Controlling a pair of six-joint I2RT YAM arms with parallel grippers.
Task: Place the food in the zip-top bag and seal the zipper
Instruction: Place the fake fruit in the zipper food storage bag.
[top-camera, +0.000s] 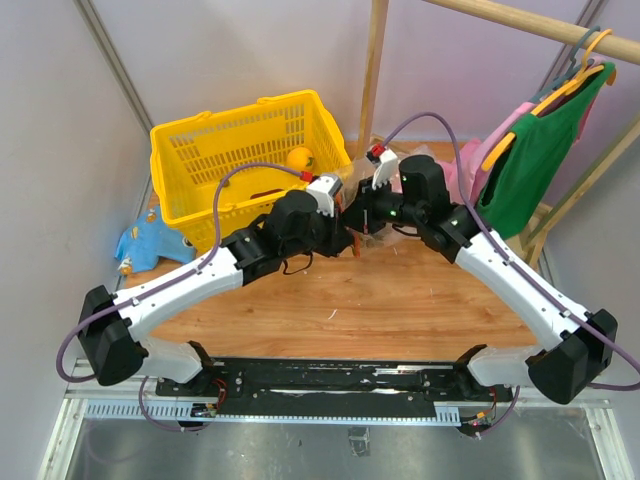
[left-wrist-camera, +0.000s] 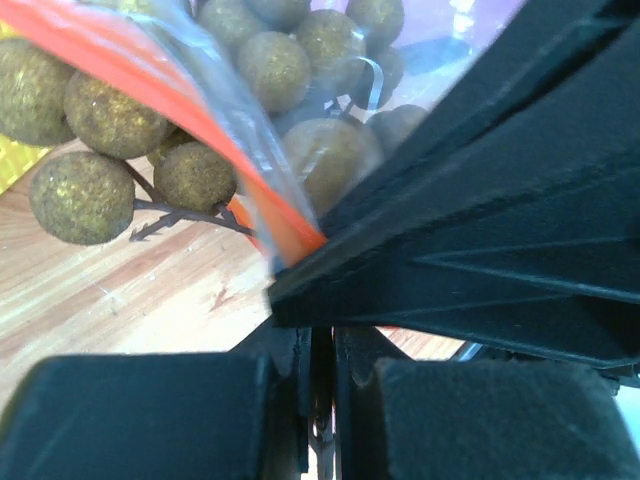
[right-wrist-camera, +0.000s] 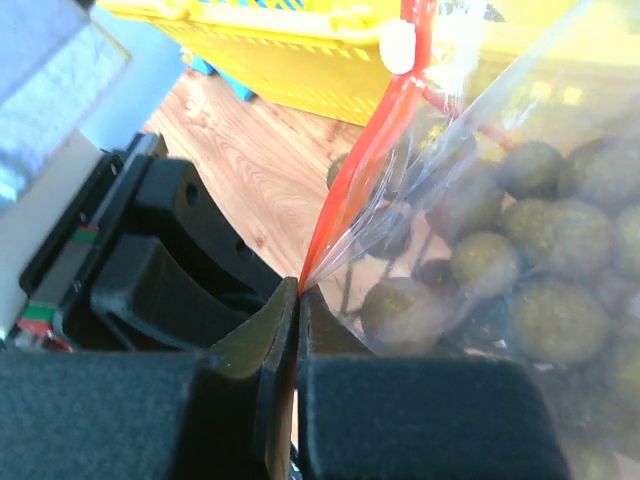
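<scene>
Right gripper (right-wrist-camera: 298, 300) pinches the red-orange zipper strip (right-wrist-camera: 372, 160) of the clear plastic bag (right-wrist-camera: 470, 230), left gripper (left-wrist-camera: 320, 345) nearly closed alongside, presumably tensioning for sealing.

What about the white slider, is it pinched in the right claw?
No, in the right wrist view the white slider sits far up the zipper, while the right claw pinches the strip's lower end.

Left arm (top-camera: 190, 275), right arm (top-camera: 505, 265) meet (jaws pinched).
</scene>
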